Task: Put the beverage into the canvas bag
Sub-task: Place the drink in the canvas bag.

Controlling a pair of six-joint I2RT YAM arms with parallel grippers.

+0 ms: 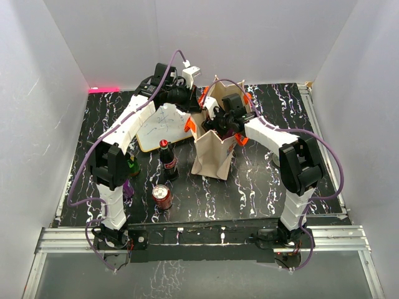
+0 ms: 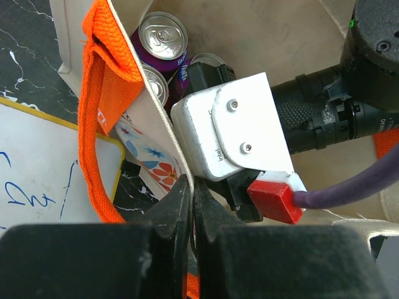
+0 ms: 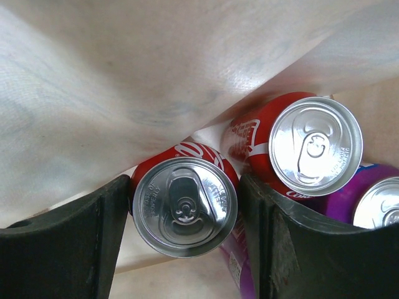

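The canvas bag (image 1: 212, 156) stands upright mid-table, beige with orange handles (image 2: 100, 124). My left gripper (image 2: 190, 190) is shut on the bag's top edge, its fingers pinching the beige wall. My right gripper (image 3: 185, 187) is reaching down inside the bag, and its two fingers press on both sides of a red cola can (image 3: 185, 207), the beverage. A second red can (image 3: 315, 146) and a purple can (image 3: 377, 202) stand beside it on the bag's floor. The left wrist view shows can tops (image 2: 162, 34) inside the bag and the right wrist's white camera housing (image 2: 230, 124).
Left of the bag on the black marbled table, a cola bottle (image 1: 166, 159), a red can (image 1: 163, 197) and a green bottle (image 1: 132, 165) stand near the left arm. A white board (image 1: 163, 128) lies behind them. White walls enclose the table.
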